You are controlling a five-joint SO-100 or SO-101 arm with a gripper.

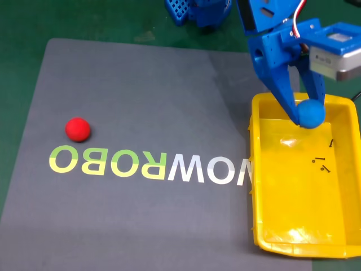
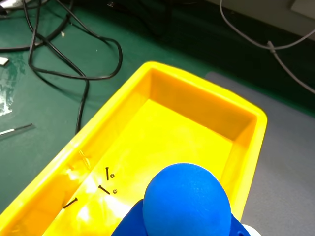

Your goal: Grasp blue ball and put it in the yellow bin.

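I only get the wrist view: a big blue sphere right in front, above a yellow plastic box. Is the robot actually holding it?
Observer: Yes. In the fixed view the blue plastic hand pinches the small matte blue ball between two fingers, above the far end of the glossy yellow rectangular bin.
Operator: Anything else to pick up?
Observer: A small red ball lies on the grey mat, far to the left in the fixed view.
Operator: Is the mat plain?
Observer: No, large letters run across it, upside down, reading ROBO in green and then white letters.
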